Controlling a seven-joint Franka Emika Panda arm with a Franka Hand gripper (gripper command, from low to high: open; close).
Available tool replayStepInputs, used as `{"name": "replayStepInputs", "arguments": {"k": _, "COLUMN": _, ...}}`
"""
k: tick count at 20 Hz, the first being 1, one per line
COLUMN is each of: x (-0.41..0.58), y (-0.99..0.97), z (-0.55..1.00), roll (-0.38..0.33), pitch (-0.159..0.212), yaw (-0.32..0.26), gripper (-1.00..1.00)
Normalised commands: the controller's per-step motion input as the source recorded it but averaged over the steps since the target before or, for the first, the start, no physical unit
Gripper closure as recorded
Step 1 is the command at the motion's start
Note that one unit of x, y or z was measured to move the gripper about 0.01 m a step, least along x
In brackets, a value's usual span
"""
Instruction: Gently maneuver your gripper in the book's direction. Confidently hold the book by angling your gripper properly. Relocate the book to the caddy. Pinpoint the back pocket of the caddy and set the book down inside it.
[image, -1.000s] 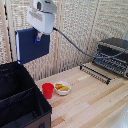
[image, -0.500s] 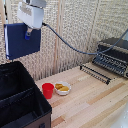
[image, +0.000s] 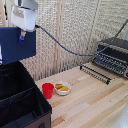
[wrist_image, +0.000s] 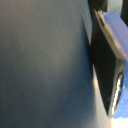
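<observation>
The gripper (image: 22, 36) is clamped on the book's (image: 17, 45) top edge, above the caddy (image: 20, 102). Recommend lowering it vertically into the rear pocket, clear of dividers.

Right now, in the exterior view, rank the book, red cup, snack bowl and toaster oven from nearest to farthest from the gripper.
1. The book, hanging in the gripper, above the caddy.
2. The red cup, on the table below, left of the exterior view's centre.
3. The snack bowl, just beyond the cup.
4. The toaster oven, at the exterior view's far right.
</observation>
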Motion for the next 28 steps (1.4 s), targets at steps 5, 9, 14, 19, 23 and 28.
{"name": "replayStepInputs", "arguments": {"k": 5, "x": -0.006, "y": 0.7, "z": 0.62, "roll": -0.008, "pitch": 0.002, "yaw": -0.087, "gripper": 1.0}}
{"name": "replayStepInputs", "arguments": {"k": 9, "x": 0.018, "y": 0.77, "z": 0.61, "roll": -0.029, "pitch": 0.002, "yaw": -0.077, "gripper": 1.0}}
{"name": "replayStepInputs", "arguments": {"k": 14, "x": 0.1, "y": 0.84, "z": 0.29, "roll": -0.032, "pitch": 0.077, "yaw": -0.034, "gripper": 1.0}}
{"name": "replayStepInputs", "arguments": {"k": 19, "x": 0.36, "y": 0.76, "z": -0.07, "roll": -0.015, "pitch": 0.132, "yaw": -0.022, "gripper": 1.0}}
{"name": "replayStepInputs", "arguments": {"k": 23, "x": 0.575, "y": 0.32, "z": -0.24, "roll": 0.0, "pitch": 0.061, "yaw": -0.125, "gripper": 1.0}}
{"name": "replayStepInputs", "arguments": {"k": 28, "x": 0.567, "y": -0.03, "z": -0.1, "roll": 0.0, "pitch": 0.017, "yaw": -0.17, "gripper": 1.0}}
